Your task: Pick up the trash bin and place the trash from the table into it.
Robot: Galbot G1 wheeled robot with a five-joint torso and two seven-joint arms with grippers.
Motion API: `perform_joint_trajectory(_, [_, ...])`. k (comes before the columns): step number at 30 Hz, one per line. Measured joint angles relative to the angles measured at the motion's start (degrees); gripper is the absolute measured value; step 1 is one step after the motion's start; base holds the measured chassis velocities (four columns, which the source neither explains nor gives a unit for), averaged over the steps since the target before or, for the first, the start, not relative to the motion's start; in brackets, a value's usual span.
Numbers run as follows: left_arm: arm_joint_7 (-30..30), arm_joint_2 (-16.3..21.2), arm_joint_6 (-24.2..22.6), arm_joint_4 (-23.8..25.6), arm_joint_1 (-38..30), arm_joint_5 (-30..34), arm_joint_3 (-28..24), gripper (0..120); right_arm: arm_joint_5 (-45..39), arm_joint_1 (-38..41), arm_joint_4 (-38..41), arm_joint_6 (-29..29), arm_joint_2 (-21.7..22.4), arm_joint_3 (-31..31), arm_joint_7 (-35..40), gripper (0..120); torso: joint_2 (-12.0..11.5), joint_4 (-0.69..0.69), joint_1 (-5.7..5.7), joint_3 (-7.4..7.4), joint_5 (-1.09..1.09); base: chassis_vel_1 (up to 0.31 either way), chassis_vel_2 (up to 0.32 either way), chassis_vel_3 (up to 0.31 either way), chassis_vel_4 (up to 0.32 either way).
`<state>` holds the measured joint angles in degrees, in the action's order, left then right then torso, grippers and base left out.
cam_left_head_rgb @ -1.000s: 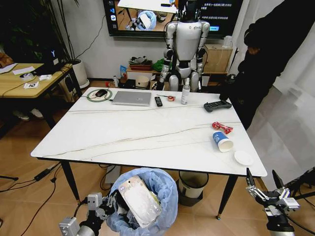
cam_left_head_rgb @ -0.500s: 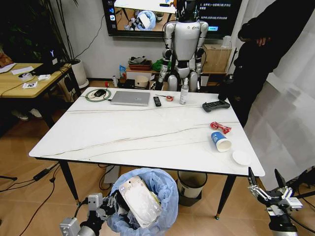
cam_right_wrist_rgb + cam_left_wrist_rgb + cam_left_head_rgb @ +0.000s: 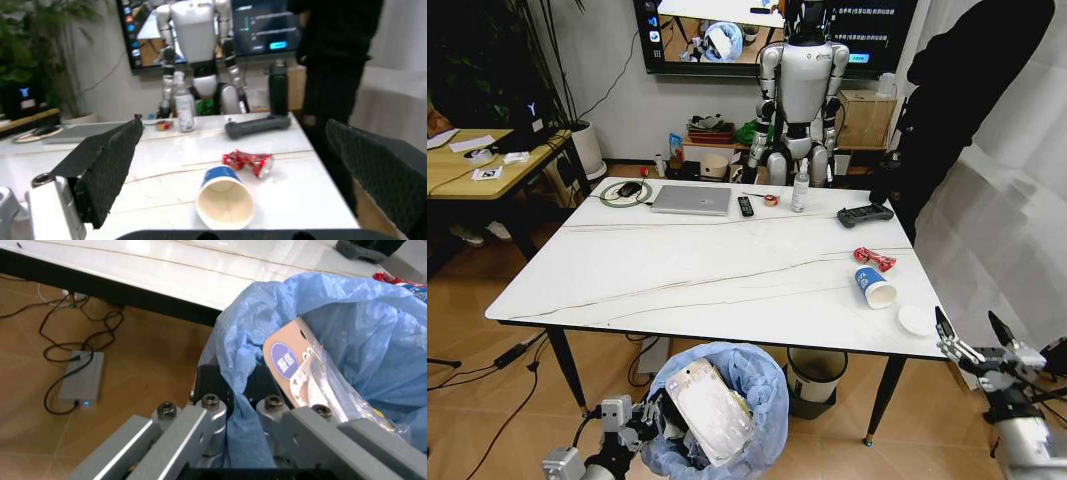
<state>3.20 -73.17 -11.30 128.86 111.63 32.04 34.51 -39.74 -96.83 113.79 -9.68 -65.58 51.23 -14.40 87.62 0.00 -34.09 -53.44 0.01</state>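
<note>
The table (image 3: pixel 707 270) before me has a white marble-look top with thin dark veins and black legs, standing on a light wooden floor. At its far edge lie a closed laptop (image 3: pixel 694 199), a remote (image 3: pixel 748 206), a clear bottle (image 3: pixel 801 187) and a black controller (image 3: pixel 868 213). Beyond it stands a silver humanoid robot (image 3: pixel 803 85) beneath a wall screen (image 3: pixel 777 30); a wooden desk (image 3: pixel 477 165) sits to my left.

Near the table's right edge lie a red snack wrapper (image 3: pixel 876 258), a blue-white paper cup (image 3: pixel 874 287) on its side, and a white lid (image 3: pixel 917 320).

My left gripper (image 3: pixel 632 425) is clenched on the rim of the trash bin (image 3: pixel 727 400), held low in front of the table's near edge; its fingers (image 3: pixel 200 427) pinch the blue bag. A flat packet (image 3: pixel 303 375) stands in the bin; its round blue label bears writing I cannot read.

My right gripper (image 3: pixel 982 345) hangs spread wide beside the table's right corner, grasping nothing, the cup in front of it.

Against a second ago, my right gripper has risen and shifted right, while the bin sits slightly lower in the head view.
</note>
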Motion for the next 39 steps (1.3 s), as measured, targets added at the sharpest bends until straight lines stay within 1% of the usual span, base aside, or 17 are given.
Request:
perform_joint_trajectory(1, [0.0, 0.0, 0.0, 0.0, 0.0, 0.0, 0.0, 0, 0.0, 0.0, 0.0, 0.0, 0.0, 0.0, 0.0, 100, 0.0, 0.00, 0.00, 0.00, 0.00, 0.000, 0.000, 0.000, 0.000])
perform_joint_trajectory(3, [0.0, -0.4, 0.0, 0.4, 0.1, -0.2, 0.2, 0, -1.8, 0.9, -0.2, 2.1, 3.7, -1.3, 1.1, 100, 0.0, 0.01, 0.00, 0.00, 0.01, 0.000, 0.000, 0.000, 0.000])
perform_joint_trajectory(5, [0.0, -0.7, 0.0, 0.6, 0.2, -0.3, 0.2, 0, -2.8, 1.3, -0.3, 3.3, 5.4, -1.8, 1.4, 100, 0.0, 0.01, 0.00, 0.00, 0.00, 0.000, 0.000, 0.000, 0.000])
perform_joint_trajectory(8, [-0.1, -1.3, 0.0, 1.1, 0.2, -0.5, 0.4, 0, -5.3, 2.2, -0.5, 5.7, 9.1, -3.1, 1.6, 100, 0.0, 0.00, 0.00, 0.00, 0.01, 0.000, 0.000, 0.000, 0.000])
perform_joint_trajectory(9, [-0.1, -1.3, 0.0, 1.1, 0.2, -0.5, 0.4, 0, -5.3, 2.2, -0.5, 5.7, 9.1, -3.1, 1.6, 100, 0.0, 0.00, 0.00, 0.00, 0.01, 0.000, 0.000, 0.000, 0.000])
perform_joint_trajectory(12, [-0.1, -2.0, 0.0, 1.4, 0.2, -0.7, 0.5, 0, -3.8, 2.9, -0.8, 6.1, 11.6, -3.8, 2.8, 100, 0.0, 0.00, 0.00, 0.00, 0.00, 0.000, 0.000, 0.000, 0.000])
perform_joint_trajectory(15, [-0.1, -2.4, 0.0, 1.4, 0.4, -0.9, 0.6, 0, -4.0, 3.8, -0.9, 6.4, 12.4, -4.2, 3.1, 100, 0.0, 0.00, 0.00, 0.00, -0.01, 0.000, 0.000, 0.000, 0.000])
perform_joint_trajectory(18, [-0.1, -2.8, 0.1, 1.6, 0.6, -1.2, 0.6, 0, -3.6, 5.2, -0.7, 8.9, 12.9, -5.0, 4.0, 100, 0.0, 0.00, 0.00, 0.00, 0.00, 0.000, 0.000, 0.000, 0.000])
perform_joint_trajectory(20, [-0.1, -3.2, 0.1, 1.9, 0.8, -1.3, 0.7, 0, -2.1, 6.8, -0.7, 11.7, 13.3, -5.9, 4.3, 100, 0.0, 0.00, 0.00, 0.00, 0.00, 0.000, 0.000, 0.000, 0.000])
perform_joint_trajectory(21, [-0.1, -3.2, 0.1, 1.9, 0.8, -1.3, 0.7, 0, -2.1, 6.8, -0.7, 11.7, 13.3, -5.9, 4.3, 100, 0.0, 0.00, 0.00, 0.00, 0.00, 0.000, 0.000, 0.000, 0.000])
perform_joint_trajectory(23, [-0.1, -3.5, 0.1, 2.2, 0.8, -1.5, 0.8, 0, -1.0, 8.5, -1.5, 13.8, 13.6, -7.1, 4.3, 100, 0.0, 0.00, 0.00, 0.00, -0.01, 0.000, 0.000, 0.000, 0.000])
perform_joint_trajectory(26, [-0.1, -3.8, 0.1, 2.4, 0.9, -1.6, 0.9, 0, -0.3, 10.6, -2.9, 15.3, 14.0, -8.5, 4.0, 100, 0.0, 0.00, 0.00, 0.00, -0.01, 0.000, 0.000, 0.000, 0.000])
perform_joint_trajectory(33, [-0.1, -4.3, 0.1, 2.6, 1.1, -1.8, 1.1, 0, 0.8, 13.0, -5.2, 16.1, 15.2, -10.9, 3.7, 100, 0.0, 0.00, 0.00, 0.00, -0.01, 0.000, 0.000, 0.000, 0.000])
perform_joint_trajectory(39, [-0.1, -5.0, 0.1, 2.9, 1.1, -1.9, 1.1, 0, 0.9, 15.3, -7.6, 16.1, 17.1, -13.5, 3.4, 100, 0.0, 0.00, 0.00, 0.01, -0.01, 0.000, 0.000, 0.000, 0.000])
